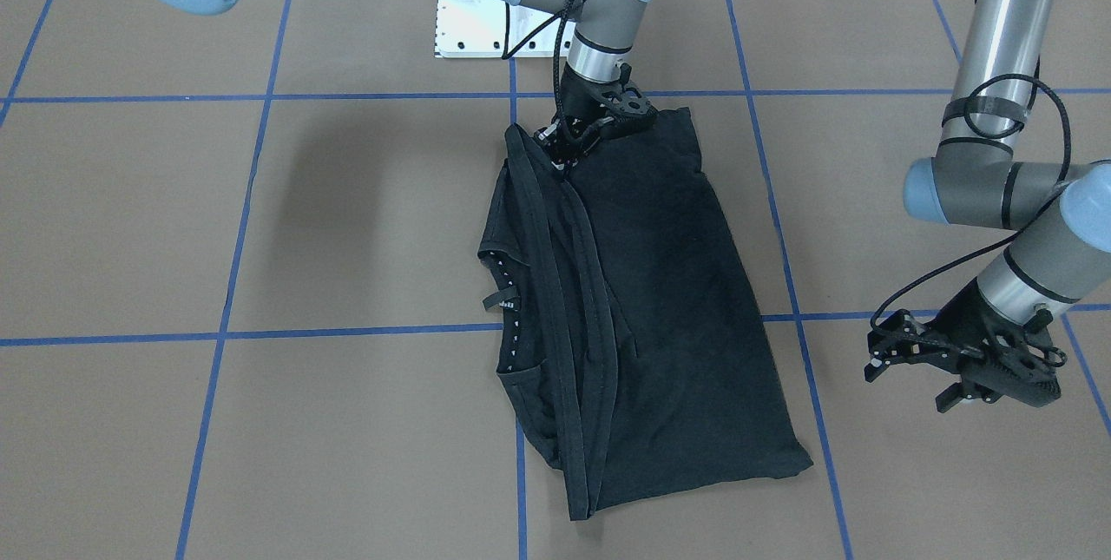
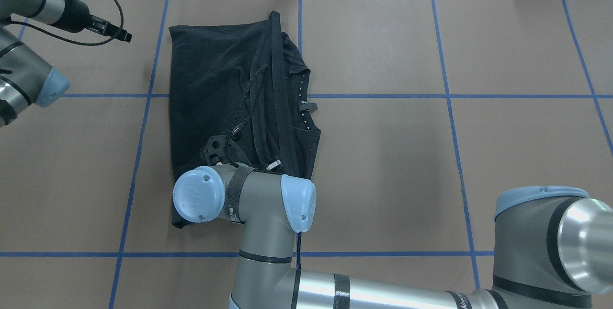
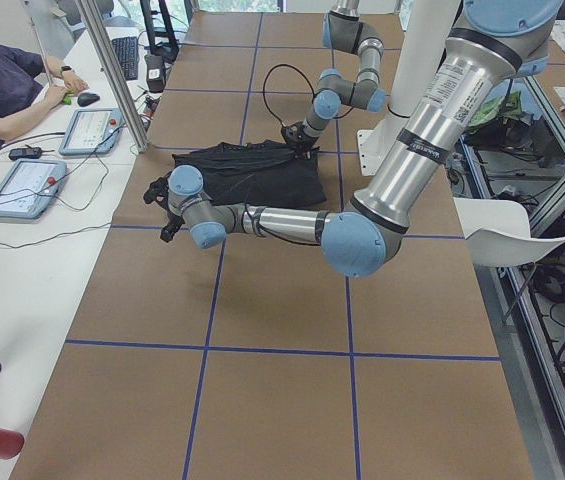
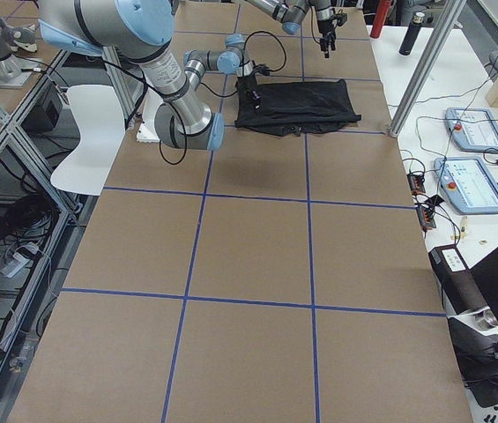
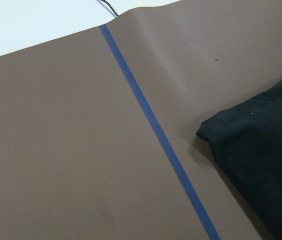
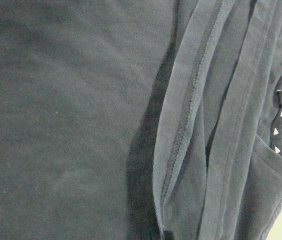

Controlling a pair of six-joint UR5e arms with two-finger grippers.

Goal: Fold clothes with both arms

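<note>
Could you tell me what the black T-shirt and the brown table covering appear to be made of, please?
The T-shirt looks like soft matte knit fabric, likely cotton: it drapes, creases and shows stitched hems. The table covering looks like matte brown paper, its far edge slightly wavy; thin card is possible.

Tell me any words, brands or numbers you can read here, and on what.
None reads clearly.
White print on the black band of the right arm: too small.
White lettering at the right arm's bottom edge: cut off.
The collar tab on the T-shirt: too small.
The sticker on the left arm: blurred.
</note>
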